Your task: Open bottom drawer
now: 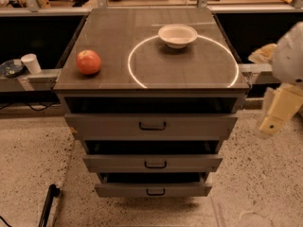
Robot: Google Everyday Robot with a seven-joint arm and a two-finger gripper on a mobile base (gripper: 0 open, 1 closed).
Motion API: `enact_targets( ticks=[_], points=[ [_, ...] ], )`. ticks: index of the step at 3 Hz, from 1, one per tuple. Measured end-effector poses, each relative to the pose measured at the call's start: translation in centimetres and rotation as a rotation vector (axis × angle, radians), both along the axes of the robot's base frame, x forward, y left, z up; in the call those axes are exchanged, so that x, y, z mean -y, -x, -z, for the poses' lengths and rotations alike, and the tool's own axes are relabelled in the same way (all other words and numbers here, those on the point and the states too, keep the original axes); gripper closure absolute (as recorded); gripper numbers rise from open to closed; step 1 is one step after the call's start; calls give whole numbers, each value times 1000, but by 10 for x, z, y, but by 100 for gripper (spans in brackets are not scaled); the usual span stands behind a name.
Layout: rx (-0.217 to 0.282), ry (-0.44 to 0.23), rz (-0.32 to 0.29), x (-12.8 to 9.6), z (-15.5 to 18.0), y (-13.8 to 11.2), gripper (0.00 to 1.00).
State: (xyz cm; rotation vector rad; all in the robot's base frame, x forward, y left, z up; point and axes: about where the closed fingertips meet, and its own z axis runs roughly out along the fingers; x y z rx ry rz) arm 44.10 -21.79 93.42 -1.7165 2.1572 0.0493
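A grey metal cabinet (pixel 151 86) with three drawers stands in the middle of the camera view. The bottom drawer (pixel 123 189) is the lowest and narrowest front, with a small black loop handle (pixel 155 192) at its centre. A dark gap shows above its front, as above the other two drawers. My gripper (pixel 278 110) hangs at the right edge, higher than the cabinet top, to the right of the cabinet and well above the bottom drawer. It touches nothing.
A red apple (pixel 88 62) and a white bowl (pixel 177 35) sit on the cabinet top, the bowl on a white ring mark. A white cup (pixel 31 63) stands on a ledge at left. A black rod (pixel 47 205) lies on the speckled floor at lower left.
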Motion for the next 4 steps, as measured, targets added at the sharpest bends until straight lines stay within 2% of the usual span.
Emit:
enact_targets(
  ticks=[1,2,3,4],
  points=[
    [-34,-239,-5,-13,84,-2,0],
    [-180,-443,37,-43,173,14,0],
    [-236,-495,48,-51,200,19,0],
    [-235,-494,47,-51,200,19,0]
  ],
)
